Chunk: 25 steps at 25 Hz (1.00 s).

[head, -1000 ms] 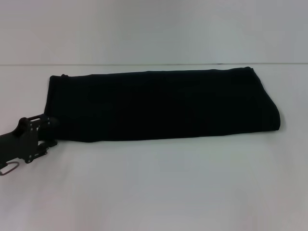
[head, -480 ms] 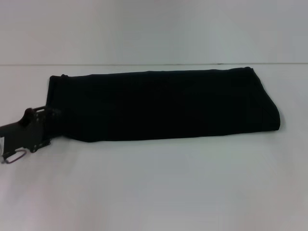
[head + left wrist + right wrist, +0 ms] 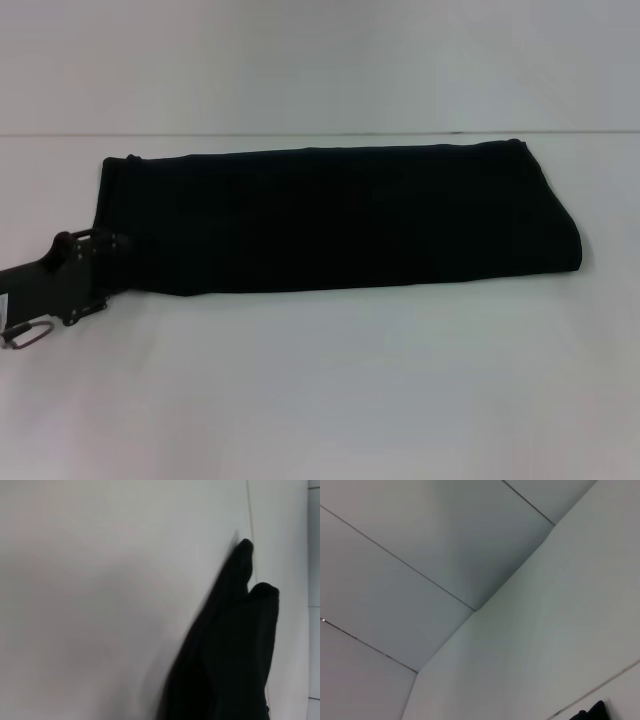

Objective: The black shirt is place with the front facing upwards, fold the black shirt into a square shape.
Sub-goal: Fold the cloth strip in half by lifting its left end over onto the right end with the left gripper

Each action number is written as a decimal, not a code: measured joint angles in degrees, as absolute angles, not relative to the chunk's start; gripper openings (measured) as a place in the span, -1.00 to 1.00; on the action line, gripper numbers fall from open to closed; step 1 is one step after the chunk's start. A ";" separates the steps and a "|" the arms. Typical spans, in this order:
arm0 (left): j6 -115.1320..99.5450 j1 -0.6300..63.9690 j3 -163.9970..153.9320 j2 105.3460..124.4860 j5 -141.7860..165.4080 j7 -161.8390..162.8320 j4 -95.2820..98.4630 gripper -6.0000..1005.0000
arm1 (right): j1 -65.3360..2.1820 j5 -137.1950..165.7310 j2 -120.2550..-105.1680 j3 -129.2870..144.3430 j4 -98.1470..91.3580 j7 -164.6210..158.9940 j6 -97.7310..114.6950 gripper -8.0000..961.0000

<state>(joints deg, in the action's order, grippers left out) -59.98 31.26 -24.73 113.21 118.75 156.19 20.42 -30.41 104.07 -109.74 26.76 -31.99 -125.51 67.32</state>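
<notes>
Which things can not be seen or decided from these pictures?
- Left gripper, head view: its fingertips merge with the black shirt, so a grasp cannot be judged.
- Shirt lettering and neck label: no view shows them on the folded cloth.
- Left wrist view: only a dark fold of cloth; own fingers not shown.
- Right gripper: in no view.
- Right wrist view: only a shirt corner, cut off by the edge.

No readable text anywhere.

The shirt (image 3: 340, 218) is lying folded into a long black band on the white table (image 3: 330, 390), showing only plain cloth, with no lettering or label facing up. The left gripper (image 3: 100, 265) at its left end is showing no legible marking either.
</notes>
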 joint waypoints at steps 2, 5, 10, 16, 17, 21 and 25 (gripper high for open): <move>-59.79 31.13 -24.79 113.24 118.75 156.23 20.41 0.26 | -30.36 104.06 -109.75 26.71 -31.99 -125.50 67.32 0.54; -58.92 31.32 -25.17 113.26 118.75 156.35 20.36 0.26 | -30.39 104.06 -109.76 26.70 -31.99 -125.51 67.33 0.54; -55.88 32.68 -25.69 113.13 118.73 156.75 19.25 0.26 | -30.41 104.07 -109.78 26.70 -31.99 -125.51 67.31 0.54; -53.54 34.06 -25.62 113.52 118.44 156.33 19.22 0.26 | -30.37 104.05 -109.78 26.72 -31.98 -125.50 67.44 0.54; -53.07 34.45 -25.62 113.57 118.53 156.28 19.20 0.26 | -30.36 104.05 -109.78 26.72 -31.95 -125.50 67.46 0.54; -52.31 34.82 -25.69 113.57 118.68 156.22 19.09 0.26 | -30.33 104.05 -109.77 26.72 -31.92 -125.46 67.60 0.54; -52.10 34.68 -25.71 113.57 118.67 156.08 18.90 0.26 | -30.26 104.06 -109.78 26.72 -31.90 -125.44 67.70 0.54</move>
